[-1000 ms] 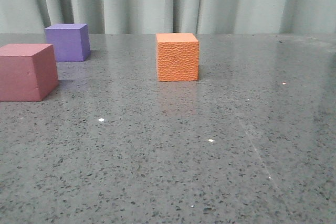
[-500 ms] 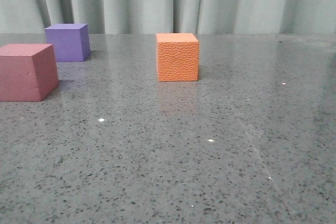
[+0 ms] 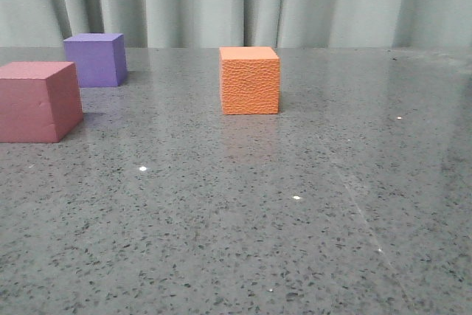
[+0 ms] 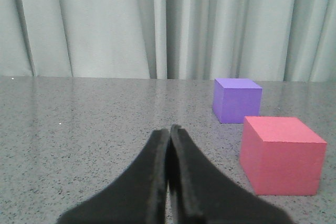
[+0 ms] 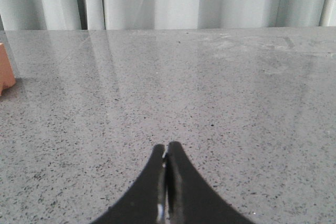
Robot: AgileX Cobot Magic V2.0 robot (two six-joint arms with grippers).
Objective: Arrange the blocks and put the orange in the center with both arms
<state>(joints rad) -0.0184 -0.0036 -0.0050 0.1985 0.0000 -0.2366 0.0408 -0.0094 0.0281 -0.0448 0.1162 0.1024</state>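
Left claw [image 4: 169, 129]: fingers pressed together, holding nothing, above the speckled surface [image 3: 295, 212].
Right claw [image 5: 167, 148]: fingers together, empty.
Pink-red cube [image 3: 38, 101]: left of and nearer than the orange cube [image 3: 249, 80].
Purple cube [image 3: 94, 59]: left of orange cube, farther back.
Curtain [image 3: 295, 1]: behind.

front view: low over the table [image 3: 243, 226], facing the curtain [image 3: 221, 1] | left wrist view: low behind left tool [image 4: 169, 132], near pink-red cube [image 4: 281, 156] and purple cube [image 4: 236, 99], both shared with front | right wrist view: behind right tool [image 5: 166, 150], orange cube [image 5: 5, 74] at frame edge
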